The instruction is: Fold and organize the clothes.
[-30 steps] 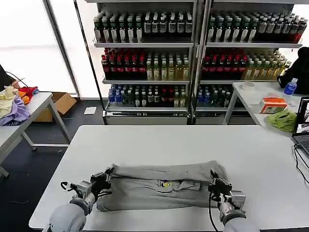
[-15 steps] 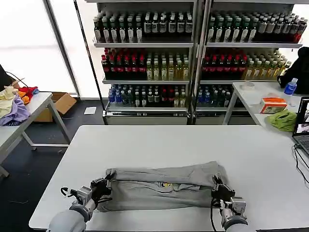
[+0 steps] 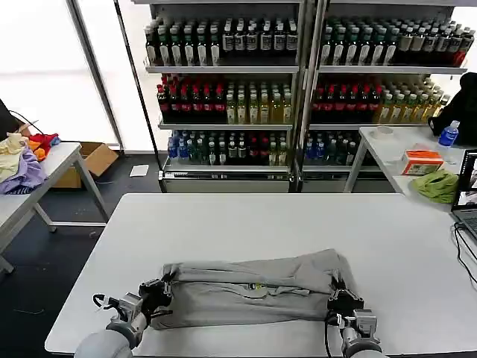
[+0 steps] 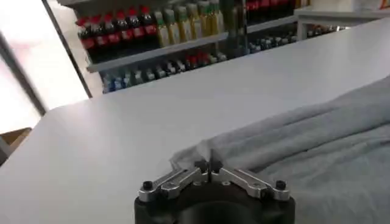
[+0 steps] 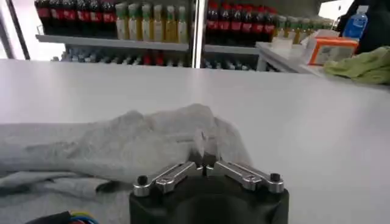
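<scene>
Currently one light grey short-sleeved shirt [image 3: 253, 289], folded lengthwise, near white table [image 3: 261, 216] front edge | left gripper [image 3: 158, 289] pinches its left end | right gripper [image 3: 342, 301] pinches right end

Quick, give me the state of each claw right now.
Left claw: shut on the grey shirt, pinching its left end.
Right claw: shut on the same shirt, pinching its right end.

A grey shirt [image 3: 253, 289] lies bunched lengthwise on the white table [image 3: 246, 216]. The left gripper [image 3: 159, 292] pinches its one end. The right gripper [image 3: 341, 301] pinches the other
</scene>
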Action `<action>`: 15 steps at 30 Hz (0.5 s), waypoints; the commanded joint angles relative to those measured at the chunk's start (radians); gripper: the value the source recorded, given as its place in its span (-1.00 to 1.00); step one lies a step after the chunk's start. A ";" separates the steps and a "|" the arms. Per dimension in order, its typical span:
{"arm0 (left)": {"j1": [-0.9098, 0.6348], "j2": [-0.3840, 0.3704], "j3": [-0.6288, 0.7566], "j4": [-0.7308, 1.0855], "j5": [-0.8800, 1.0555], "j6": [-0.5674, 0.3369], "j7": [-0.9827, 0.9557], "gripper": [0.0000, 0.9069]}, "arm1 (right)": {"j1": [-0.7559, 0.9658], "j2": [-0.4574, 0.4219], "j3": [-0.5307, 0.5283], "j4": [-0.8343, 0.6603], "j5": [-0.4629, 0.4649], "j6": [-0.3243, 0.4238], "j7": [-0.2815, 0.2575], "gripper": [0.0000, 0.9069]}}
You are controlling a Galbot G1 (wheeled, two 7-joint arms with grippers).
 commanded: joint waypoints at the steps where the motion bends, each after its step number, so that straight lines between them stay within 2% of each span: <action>1: 0.023 -0.004 -0.022 -0.080 0.006 0.015 -0.007 1.00 | -0.007 -0.001 0.001 0.007 -0.050 -0.006 0.003 1.00; 9: 0.073 -0.019 -0.092 -0.135 0.001 0.016 -0.036 1.00 | -0.039 -0.026 0.056 0.147 0.007 -0.023 0.016 1.00; 15: 0.078 -0.101 -0.115 -0.118 -0.073 0.021 -0.093 1.00 | -0.018 -0.020 0.065 0.200 0.009 -0.030 0.024 1.00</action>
